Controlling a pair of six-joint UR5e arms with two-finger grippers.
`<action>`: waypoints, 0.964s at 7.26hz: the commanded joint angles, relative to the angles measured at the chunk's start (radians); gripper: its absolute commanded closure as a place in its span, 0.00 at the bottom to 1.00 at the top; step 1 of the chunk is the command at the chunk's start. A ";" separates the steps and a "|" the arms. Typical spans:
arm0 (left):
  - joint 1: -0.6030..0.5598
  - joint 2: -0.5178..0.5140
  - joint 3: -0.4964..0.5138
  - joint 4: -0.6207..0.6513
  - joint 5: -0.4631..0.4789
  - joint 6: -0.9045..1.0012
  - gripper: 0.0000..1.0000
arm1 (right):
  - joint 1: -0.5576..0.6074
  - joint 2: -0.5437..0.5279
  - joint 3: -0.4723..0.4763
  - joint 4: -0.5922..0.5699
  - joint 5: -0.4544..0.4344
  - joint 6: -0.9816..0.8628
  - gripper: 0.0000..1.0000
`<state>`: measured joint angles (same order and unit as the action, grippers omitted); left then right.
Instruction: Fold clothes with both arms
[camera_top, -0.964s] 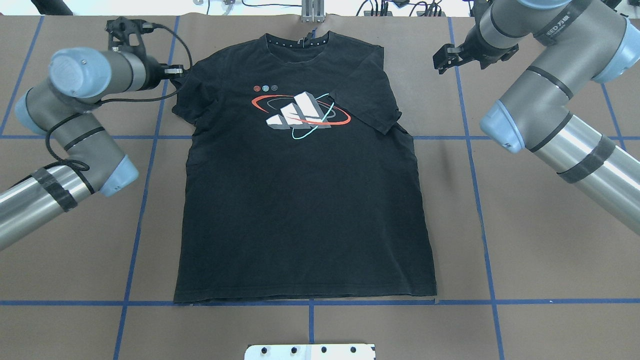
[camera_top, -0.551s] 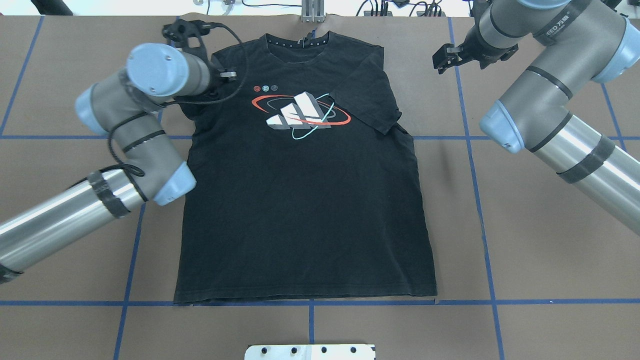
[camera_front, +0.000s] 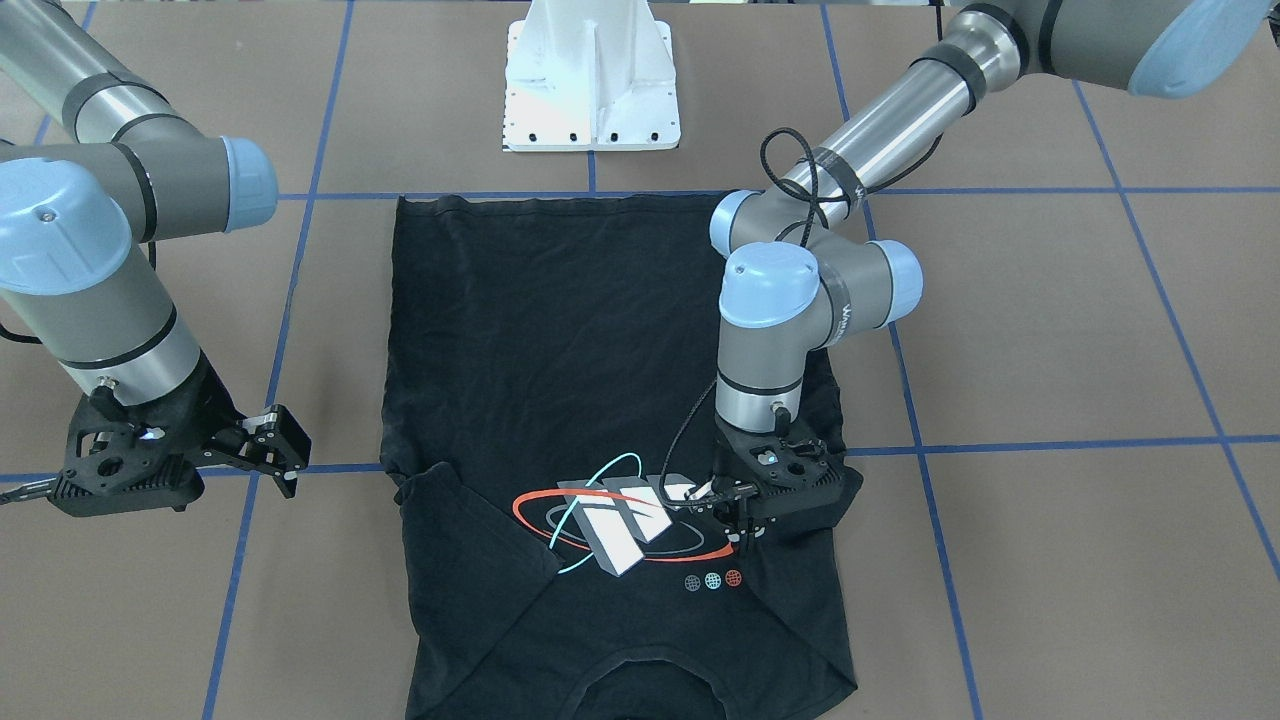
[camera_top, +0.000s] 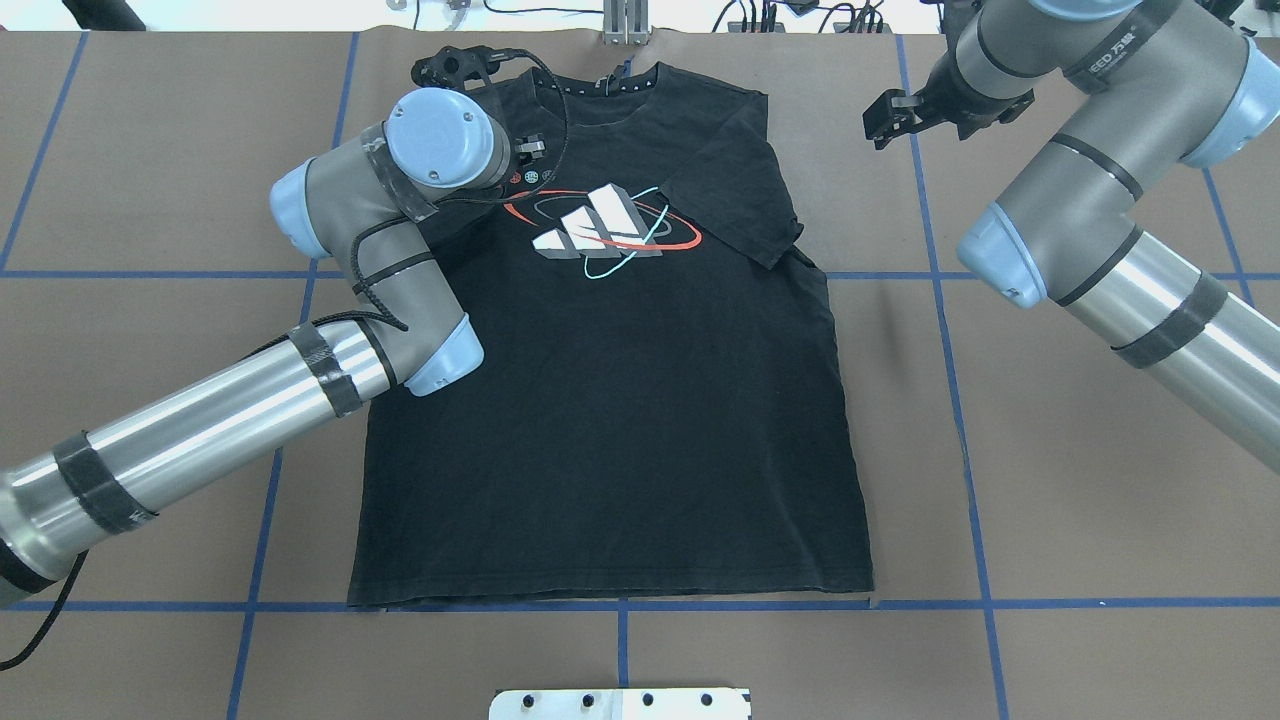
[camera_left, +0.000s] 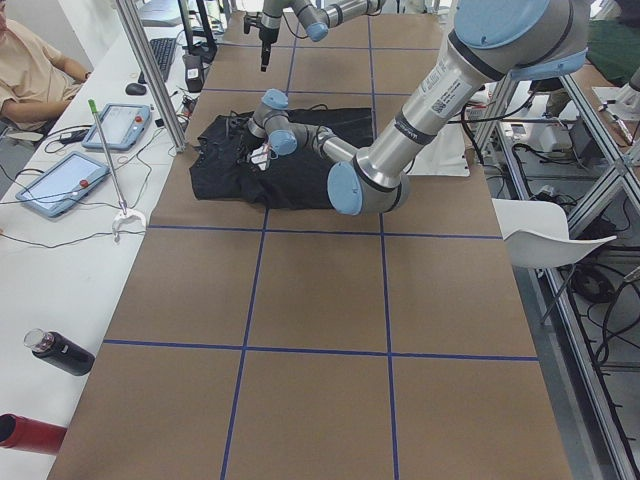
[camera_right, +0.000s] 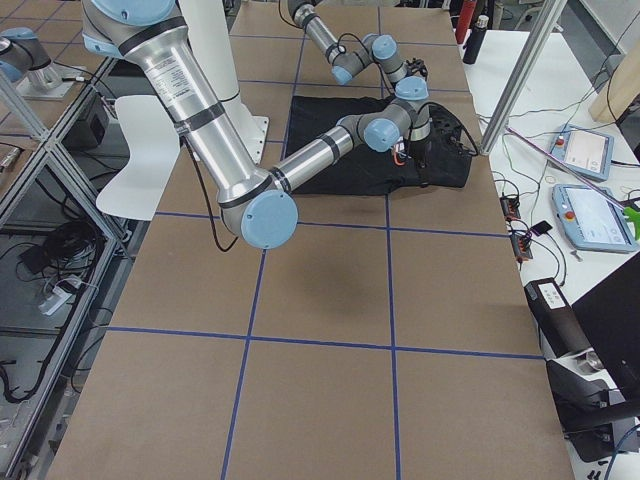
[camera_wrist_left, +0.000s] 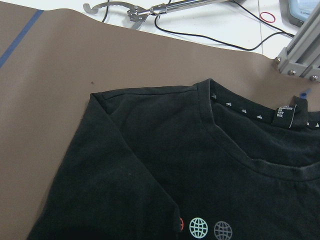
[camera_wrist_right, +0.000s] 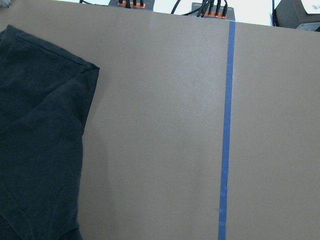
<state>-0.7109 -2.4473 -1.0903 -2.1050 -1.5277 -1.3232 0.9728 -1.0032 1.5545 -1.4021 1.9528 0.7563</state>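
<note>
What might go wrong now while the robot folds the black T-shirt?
The left pincer is down at the T-shirt beside the print, and cloth looks bunched around it, so this sleeve fold may end up crooked. The black cable loops down by that pincer and might snag the cloth. The right pincer is over bare table, off the shirt, so nothing pins that side if the shirt gets dragged.

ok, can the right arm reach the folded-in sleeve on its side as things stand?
Probably yes. The right gripper hovers just beside that sleeve of the T-shirt, with nothing between them. The left gripper is over the opposite shoulder, out of the way.
</note>
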 joint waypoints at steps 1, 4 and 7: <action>0.001 -0.029 0.038 -0.001 0.006 -0.008 1.00 | -0.002 0.000 -0.001 0.000 0.000 0.000 0.00; -0.004 0.026 -0.053 -0.036 -0.008 0.137 0.00 | -0.002 0.002 0.004 0.000 0.000 0.006 0.00; -0.010 0.288 -0.438 -0.020 -0.121 0.320 0.00 | -0.070 -0.055 0.163 -0.014 -0.006 0.171 0.00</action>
<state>-0.7196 -2.2814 -1.3589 -2.1270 -1.6022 -1.0612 0.9433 -1.0255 1.6407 -1.4097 1.9524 0.8527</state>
